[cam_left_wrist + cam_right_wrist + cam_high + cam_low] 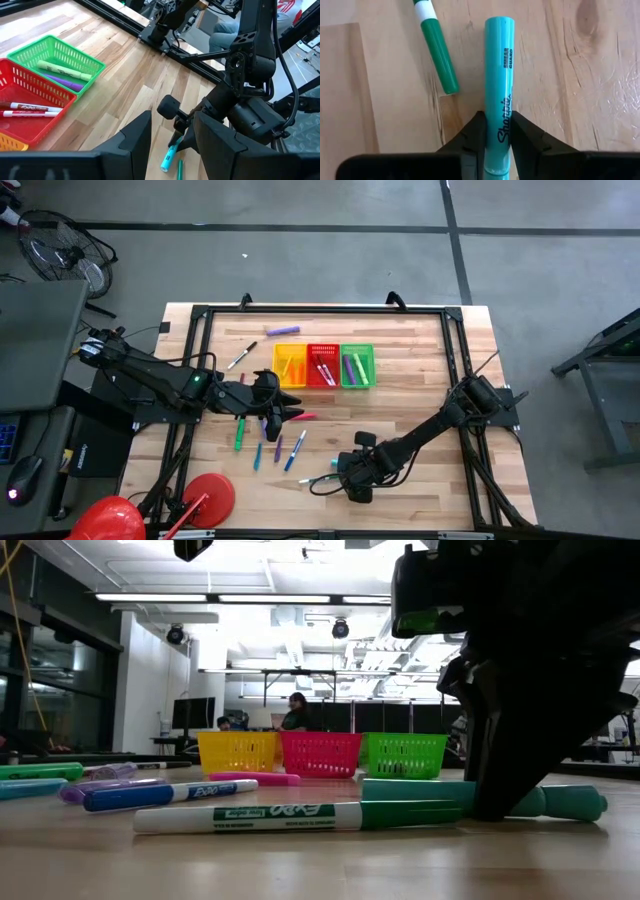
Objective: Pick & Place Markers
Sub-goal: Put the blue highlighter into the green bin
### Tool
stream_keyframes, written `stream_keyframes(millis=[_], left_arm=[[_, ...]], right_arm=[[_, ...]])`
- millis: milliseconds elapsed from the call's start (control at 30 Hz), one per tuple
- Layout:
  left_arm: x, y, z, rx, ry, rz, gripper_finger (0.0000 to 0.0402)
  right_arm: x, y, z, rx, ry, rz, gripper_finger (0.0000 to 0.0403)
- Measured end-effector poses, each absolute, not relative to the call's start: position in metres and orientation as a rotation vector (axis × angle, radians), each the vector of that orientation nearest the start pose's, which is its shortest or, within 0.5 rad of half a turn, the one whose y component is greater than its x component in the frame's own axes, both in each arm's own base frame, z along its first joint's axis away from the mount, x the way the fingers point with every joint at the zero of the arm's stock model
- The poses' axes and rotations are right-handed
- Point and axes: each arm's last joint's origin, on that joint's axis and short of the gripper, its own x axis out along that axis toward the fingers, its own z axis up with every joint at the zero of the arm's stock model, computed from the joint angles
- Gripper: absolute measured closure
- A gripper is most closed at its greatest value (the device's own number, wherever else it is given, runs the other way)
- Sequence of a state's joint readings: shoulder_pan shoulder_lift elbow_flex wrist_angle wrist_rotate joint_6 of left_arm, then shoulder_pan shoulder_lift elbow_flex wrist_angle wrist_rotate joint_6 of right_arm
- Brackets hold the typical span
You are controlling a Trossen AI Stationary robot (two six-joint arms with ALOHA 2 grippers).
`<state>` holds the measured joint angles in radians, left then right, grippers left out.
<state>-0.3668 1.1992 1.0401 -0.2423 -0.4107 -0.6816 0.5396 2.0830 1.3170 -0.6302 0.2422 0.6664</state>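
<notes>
**Right gripper clamps a teal highlighter lying flat on the table**

The right gripper (497,131) is down at the wooden table (420,380), its two dark fingers closed against the sides of a teal marker (499,75). This marker is a smooth, round plastic barrel with black lettering. It lies flat, its long axis running straight out ahead of the gripper, blunt end farthest away. Just beside it lies a green-and-white marker (436,45), glossy and thinner, angled slightly away from the teal one.

The left gripper (170,135) hangs above the table with its fingers spread apart, holding nothing. Ahead of it stand a green mesh basket (60,52) and a red mesh basket (30,95), each containing markers.
</notes>
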Motion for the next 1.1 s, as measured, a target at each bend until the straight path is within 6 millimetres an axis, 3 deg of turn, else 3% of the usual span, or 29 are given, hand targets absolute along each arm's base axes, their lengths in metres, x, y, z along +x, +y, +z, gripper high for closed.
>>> stream_keyframes(millis=[300,467,733,1100], left_arm=[[0.249,-0.083,0.333,-0.517,0.339,0.166,0.0254],[0.249,-0.083,0.333,-0.516,0.339,0.166,0.0254],[0.249,-0.083,0.333,-0.503,0.337,0.165,0.0254],[0.249,-0.083,0.334,-0.504,0.329,0.170,0.0254]], right_arm=[[0.333,0.189,0.115,0.027,1.295,-0.181,0.0347],[0.330,0.179,0.130,0.026,1.293,-0.212,0.0347],[0.318,0.143,0.174,0.018,1.311,-0.372,0.0347],[0.302,0.101,0.238,0.100,1.211,-0.429,0.0347]])
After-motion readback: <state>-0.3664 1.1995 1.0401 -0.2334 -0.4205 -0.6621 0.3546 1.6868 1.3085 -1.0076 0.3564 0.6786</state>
